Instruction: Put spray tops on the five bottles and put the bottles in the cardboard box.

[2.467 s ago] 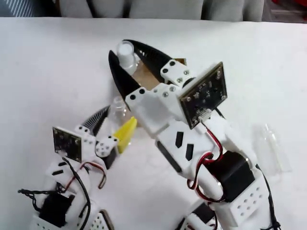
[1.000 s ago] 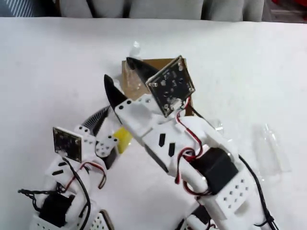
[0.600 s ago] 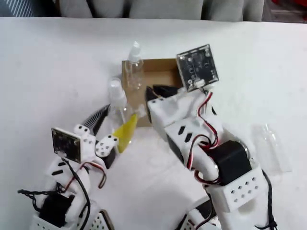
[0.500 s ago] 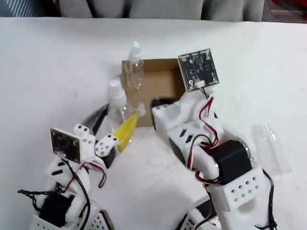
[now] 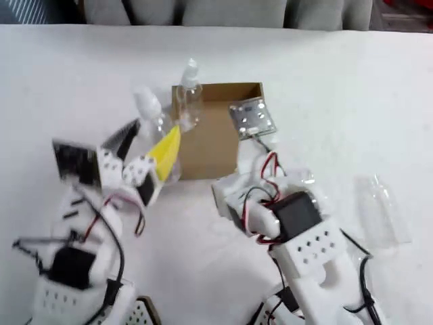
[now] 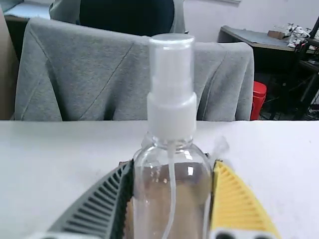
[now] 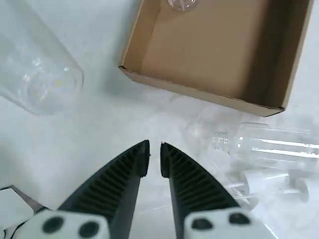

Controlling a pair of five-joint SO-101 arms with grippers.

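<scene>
Two arms sit at a white table (image 5: 81, 61). The left gripper (image 6: 173, 167) holds a clear bottle (image 6: 172, 196) tight by its body. A gray finger (image 6: 99, 209) presses on one side and a yellow finger (image 6: 234, 204) on the other. This bottle has a white spray top (image 6: 171, 84) on it. From above, it leans a bit and is just beside the left wall of the box (image 5: 216, 145). I cannot tell if it touches the table.

The box is open on top. A second bottle (image 5: 189, 98), also with a spray top, stands in the far left corner of the box.

The right gripper (image 7: 154, 146) points down at the table, near the box's front edge. Its jaws are almost closed, with just a thin gap, and they hold nothing. Close by, a lying bottle (image 7: 276, 144) rests on its side on the table, outside the box. What looks like a loose top (image 7: 269, 179) lies right beside it. A far bottle (image 5: 382, 210) lies on its side more to the right, well apart from the box.
</scene>
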